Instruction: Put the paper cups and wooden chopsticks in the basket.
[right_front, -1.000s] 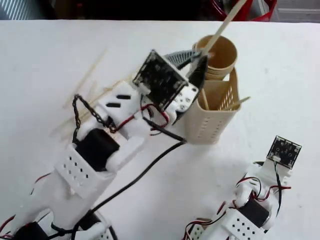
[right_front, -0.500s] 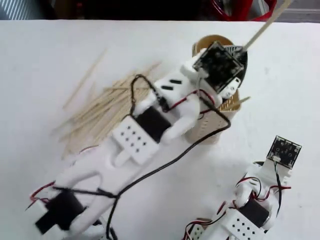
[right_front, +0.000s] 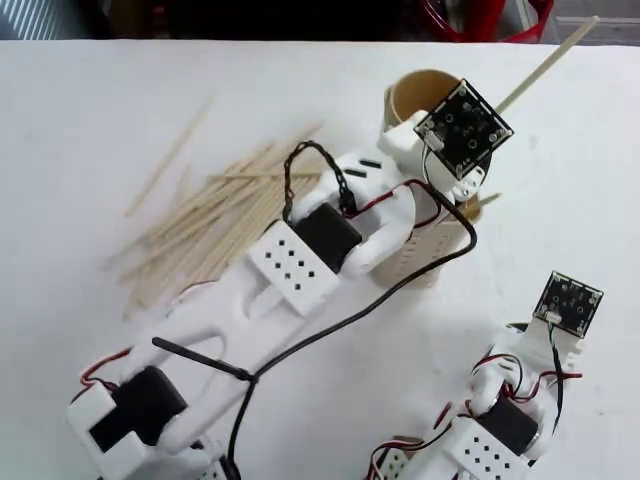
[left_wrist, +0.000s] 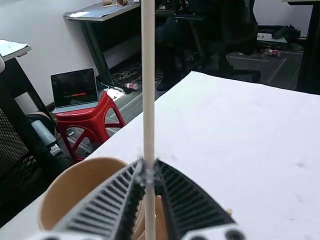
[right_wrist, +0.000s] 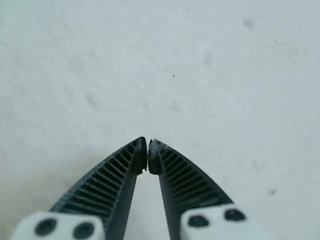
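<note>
Chopstick first: a thin, stiff wooden stick, by the look of it very light, and likely to pivot or slip when held at a single spot. The left gripper has it pinched between its tips low on the shaft, so most of its length juts toward the upper right corner of the high view, past the far edge of the table. The pinch sits just above the paper cup, which stands at the far end of the basket, seemingly inside it, right of centre. I judge a hold nearer the middle would be steadier, yet the low hold suits dropping it in end first. The pile of chopsticks lies at centre left, apart from the basket, with open table around it. The right gripper is pressed together on nothing, over bare table at lower right, clear of the left arm
</note>
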